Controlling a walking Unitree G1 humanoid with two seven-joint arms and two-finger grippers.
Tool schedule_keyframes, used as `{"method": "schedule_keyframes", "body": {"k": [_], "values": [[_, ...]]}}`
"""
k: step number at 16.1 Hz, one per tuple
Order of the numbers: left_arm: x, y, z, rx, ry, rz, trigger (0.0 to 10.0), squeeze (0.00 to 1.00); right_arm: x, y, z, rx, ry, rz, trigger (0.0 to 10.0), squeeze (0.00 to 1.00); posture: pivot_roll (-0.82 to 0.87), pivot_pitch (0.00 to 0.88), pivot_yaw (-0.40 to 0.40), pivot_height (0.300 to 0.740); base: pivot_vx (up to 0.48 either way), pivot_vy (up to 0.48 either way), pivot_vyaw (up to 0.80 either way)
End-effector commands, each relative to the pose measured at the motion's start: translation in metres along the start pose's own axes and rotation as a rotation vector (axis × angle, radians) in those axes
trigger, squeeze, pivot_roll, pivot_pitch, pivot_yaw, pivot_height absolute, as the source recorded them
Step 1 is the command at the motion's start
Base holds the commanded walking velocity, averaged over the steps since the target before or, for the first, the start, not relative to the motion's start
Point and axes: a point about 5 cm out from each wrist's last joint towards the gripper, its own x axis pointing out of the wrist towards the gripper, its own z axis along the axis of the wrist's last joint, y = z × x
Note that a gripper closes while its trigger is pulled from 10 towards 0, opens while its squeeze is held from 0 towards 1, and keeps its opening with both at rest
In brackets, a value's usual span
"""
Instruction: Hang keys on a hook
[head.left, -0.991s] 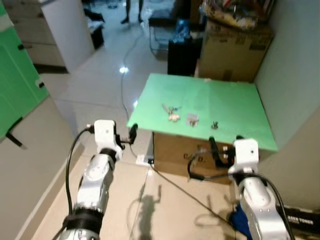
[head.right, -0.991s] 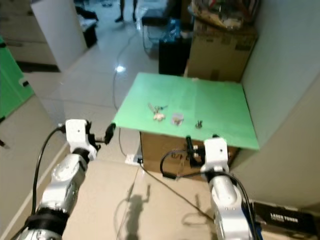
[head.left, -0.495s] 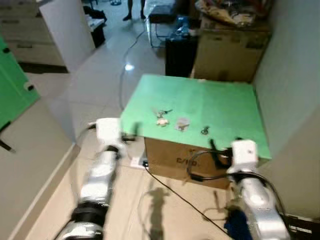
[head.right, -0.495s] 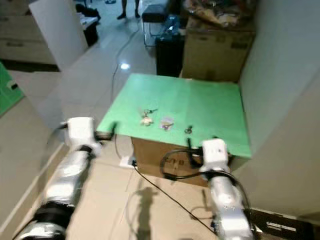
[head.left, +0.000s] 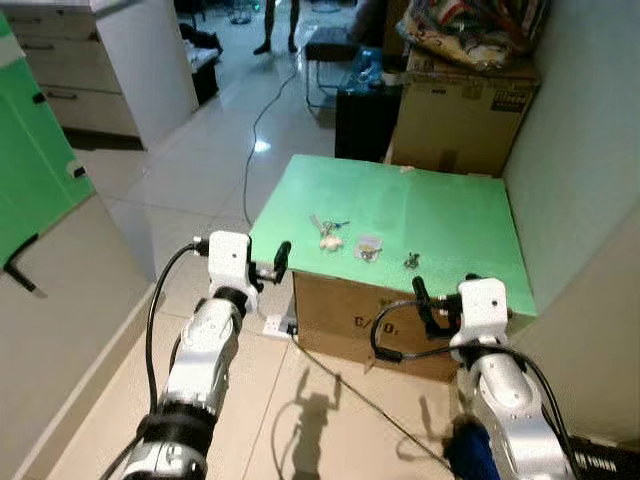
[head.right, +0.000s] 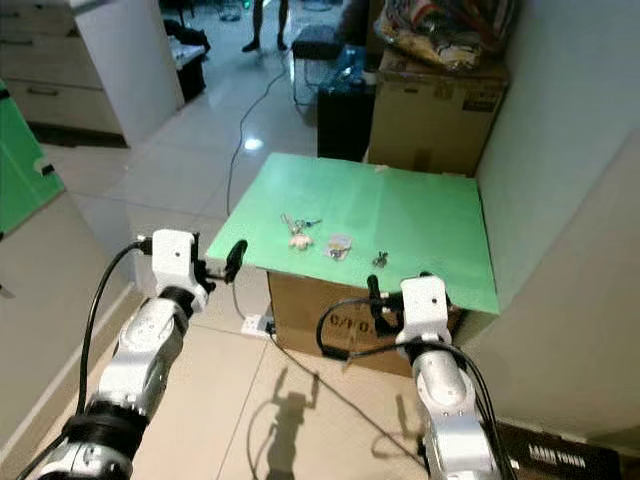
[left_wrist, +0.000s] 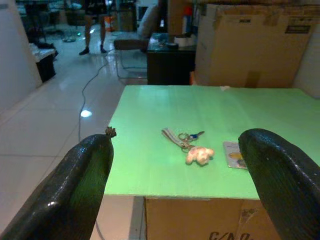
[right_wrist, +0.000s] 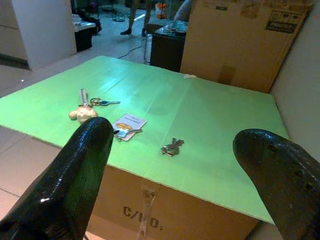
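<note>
Right wrist view: my right gripper (right_wrist: 170, 165) hangs released, small key bunch (right_wrist: 172, 147) just ahead between its fingers; my left gripper (left_wrist: 175, 185) gapes too.

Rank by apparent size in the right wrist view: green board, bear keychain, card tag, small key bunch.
1. green board
2. bear keychain
3. card tag, close to the keychain, so unsure
4. small key bunch

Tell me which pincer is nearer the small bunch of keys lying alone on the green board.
Right. The right pincer hovers just off the board's near edge from the small keys; the left pincer sits beyond the board's left edge.
</note>
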Motion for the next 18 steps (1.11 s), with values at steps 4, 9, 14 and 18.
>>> {"method": "schedule_keyframes", "body": {"k": [4, 9, 14, 18], "values": [[0.0049, -0.0012, 0.0068, 0.001, -0.018, -0.012, 10.0, 0.00, -0.0015, -0.0003, -0.0015, 0.004, -0.003, -0.016, 10.0, 0.00, -0.17, 0.000, 0.067, 0.740, 0.480, 0.000, 0.00], [0.0052, -0.0015, 0.0051, -0.016, -0.008, -0.003, 10.0, 0.00, -0.0030, -0.0004, -0.0035, 0.000, 0.004, -0.017, 10.0, 0.00, -0.17, 0.000, 0.068, 0.740, 0.480, 0.000, 0.00], [0.0056, -0.0012, 0.0037, -0.035, -0.002, 0.009, 10.0, 0.00, -0.0025, -0.0004, -0.0040, -0.004, 0.008, -0.011, 10.0, 0.00, -0.16, 0.000, 0.062, 0.740, 0.480, 0.000, 0.00], [0.0054, -0.0022, 0.0020, -0.038, 0.001, 0.010, 10.0, 0.00, -0.0012, -0.0009, -0.0049, -0.008, 0.012, 0.001, 10.0, 0.00, -0.16, 0.000, 0.056, 0.740, 0.480, 0.000, 0.00]]}}
